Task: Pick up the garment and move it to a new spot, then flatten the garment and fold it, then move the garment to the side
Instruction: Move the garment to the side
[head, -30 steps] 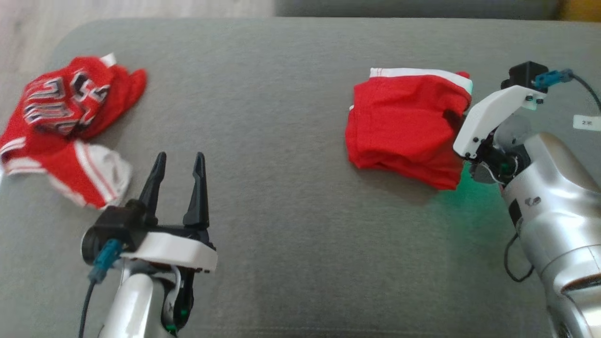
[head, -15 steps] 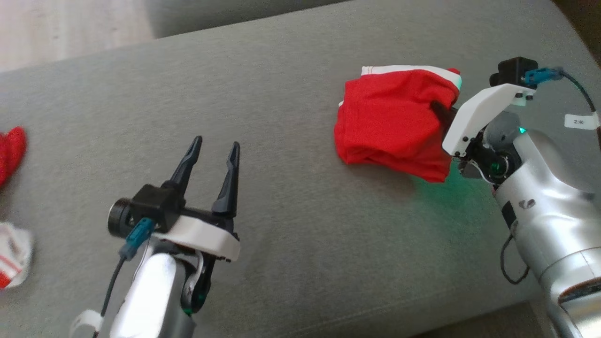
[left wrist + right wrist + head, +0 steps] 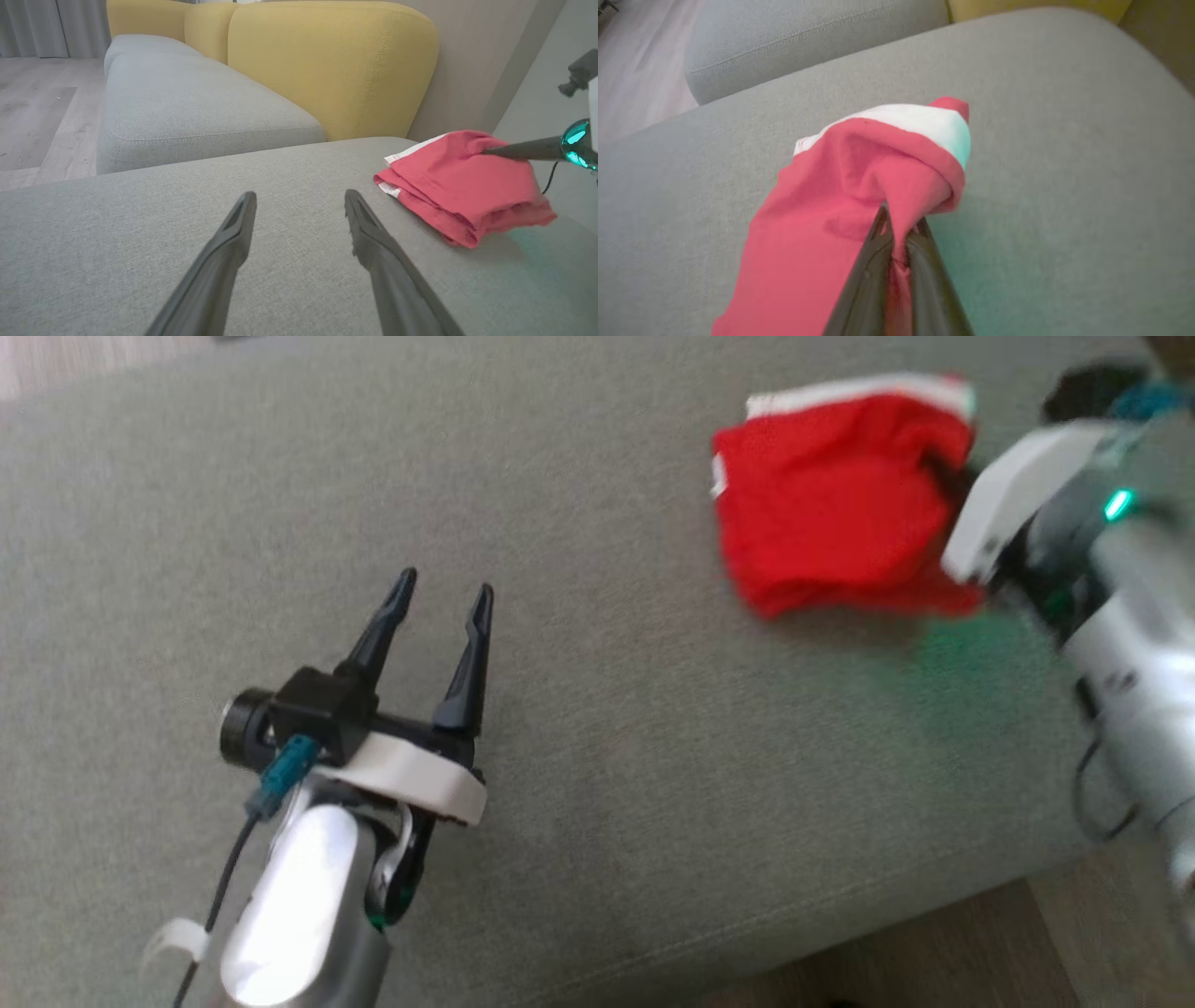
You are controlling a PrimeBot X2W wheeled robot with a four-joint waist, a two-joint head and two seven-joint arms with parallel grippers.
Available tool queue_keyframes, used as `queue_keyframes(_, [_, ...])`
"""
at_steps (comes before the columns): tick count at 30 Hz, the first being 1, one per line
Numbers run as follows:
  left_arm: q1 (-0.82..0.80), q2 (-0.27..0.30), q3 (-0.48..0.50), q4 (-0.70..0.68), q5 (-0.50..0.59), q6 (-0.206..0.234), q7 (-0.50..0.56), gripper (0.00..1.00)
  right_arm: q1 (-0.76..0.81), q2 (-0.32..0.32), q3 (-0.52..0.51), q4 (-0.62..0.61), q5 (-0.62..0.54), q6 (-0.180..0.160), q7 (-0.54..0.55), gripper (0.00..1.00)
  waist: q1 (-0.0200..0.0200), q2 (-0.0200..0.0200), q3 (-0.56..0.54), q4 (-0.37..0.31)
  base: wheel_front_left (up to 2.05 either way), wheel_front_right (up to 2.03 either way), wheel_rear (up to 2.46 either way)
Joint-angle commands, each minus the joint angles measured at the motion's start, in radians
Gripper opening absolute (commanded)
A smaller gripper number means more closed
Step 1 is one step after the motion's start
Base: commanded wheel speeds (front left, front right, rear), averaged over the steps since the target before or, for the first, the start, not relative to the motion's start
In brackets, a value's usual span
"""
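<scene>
- The folded red garment point(image 3: 840, 513) with white trim rests on the grey cushion point(image 3: 597, 728), toward its far right corner.
- The right tool point(image 3: 901, 219) is clenched on the garment's right edge.
- The left tool point(image 3: 445, 583) is released, fingers spread, well apart from the garment.

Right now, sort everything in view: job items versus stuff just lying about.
Job: folded red garment; right gripper, shut on its edge; left gripper, open, empty; gray cushion beneath.
Lying about: yellow backrest; wooden floor.

grey seat cushion point(image 3: 597, 476), yellow backrest point(image 3: 327, 60), wooden floor point(image 3: 42, 121)
</scene>
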Motion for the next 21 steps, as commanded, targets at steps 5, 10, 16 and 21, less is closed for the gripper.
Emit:
queue_keyframes(5, [-0.073,0.029,0.034,-0.049,0.014,0.004,0.009,1.0,-0.174,-0.115,0.093,-0.017,-0.05,-0.001,0.0,0.0,0.0,0.0,0.123,0.065,0.0,0.0,0.0])
queue_keyframes(10, [-0.085,0.032,0.033,-0.064,0.005,0.005,0.015,1.0,-0.264,-0.187,0.165,0.019,-0.107,-0.001,0.021,0.0,0.0,0.0,0.179,0.097,0.0,0.0,0.0])
queue_keyframes(16, [-0.094,0.034,0.03,-0.075,0.0,0.008,0.012,1.0,-0.353,-0.253,0.227,0.072,-0.182,-0.001,0.029,0.0,0.0,0.0,0.214,0.114,0.0,0.0,0.0])
queue_keyframes(21, [-0.098,0.036,0.029,-0.076,-0.003,0.013,0.009,1.0,-0.4,-0.27,0.245,0.144,-0.231,-0.001,0.048,0.0,0.0,0.0,0.223,0.118,0.0,0.0,0.0])
